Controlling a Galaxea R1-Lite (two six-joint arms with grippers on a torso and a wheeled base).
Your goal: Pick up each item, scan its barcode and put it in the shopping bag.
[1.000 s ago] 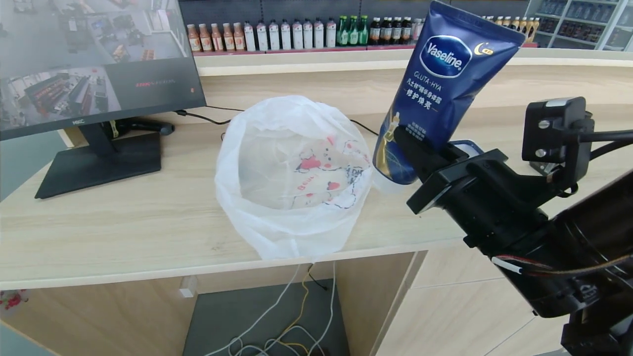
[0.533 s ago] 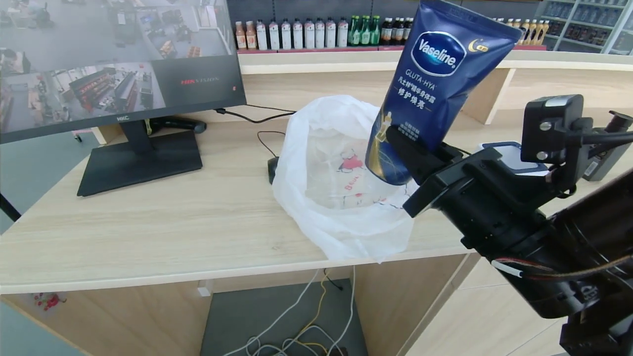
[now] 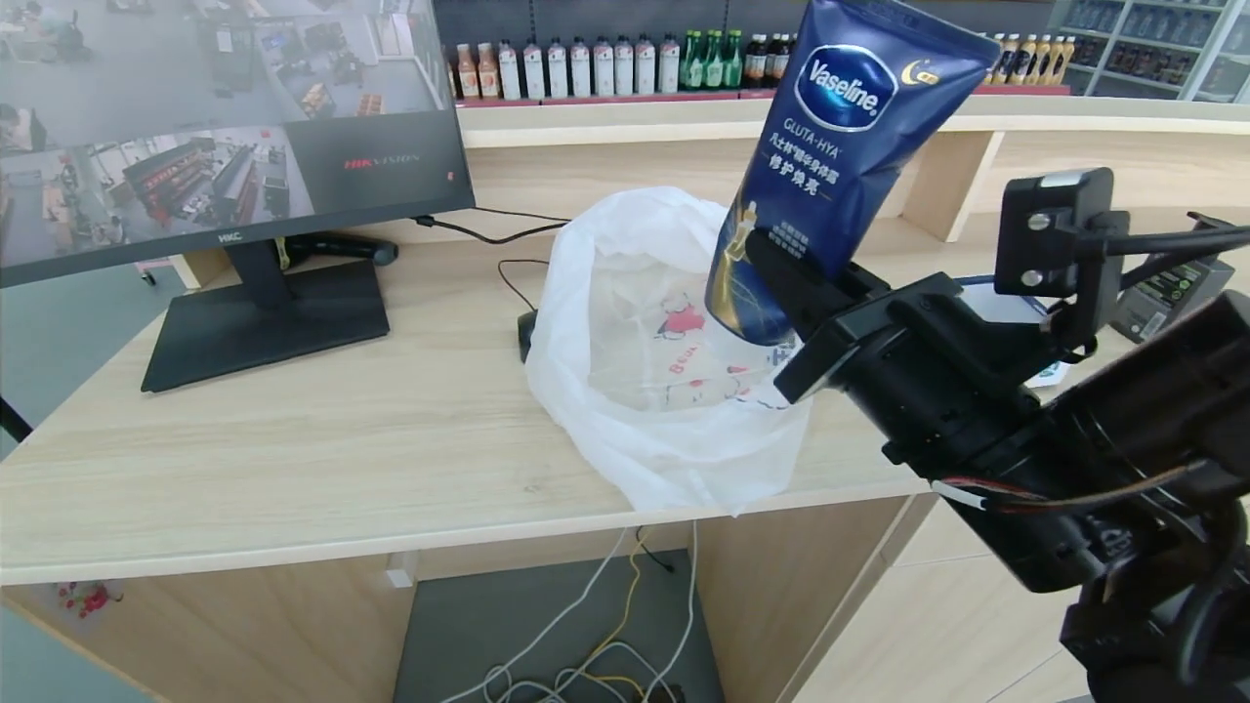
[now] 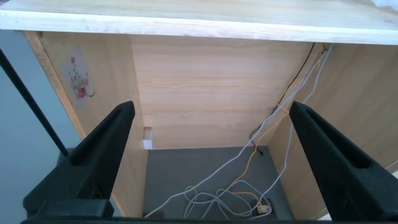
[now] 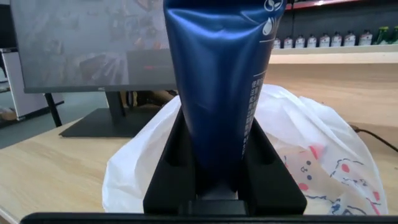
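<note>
Holding the tube: the right gripper has its black jaws pinched on the lower end of the tube, one finger on each flat face
Tube look: deep blue and glossy, with a white-rimmed oval logo near the top, a small gold crescent beside it, lines of white print below and a gold figure low on the front; the side seen from the right wrist is plain blue with small white print along one edge
Tube pose: flat crimped end up, leaning a little to the robot's right; the cap end is showing below the fingers
Tube place: in the air, clear of the counter, its lower end showing against the right side of the bag's mouth in the head view
Bag: the bag is thin white plastic with a red and blue cartoon print, standing open at the counter's near edge; from the right wrist it lies just behind the tube
Left gripper: the left gripper is low, before the counter's front panel, jaws spread wide with nothing between them
Monitor: a monitor on a black stand sits on the counter at the left
Cables: white and yellow cables hang down under the counter
Shelf: a row of bottles stands far behind
</note>
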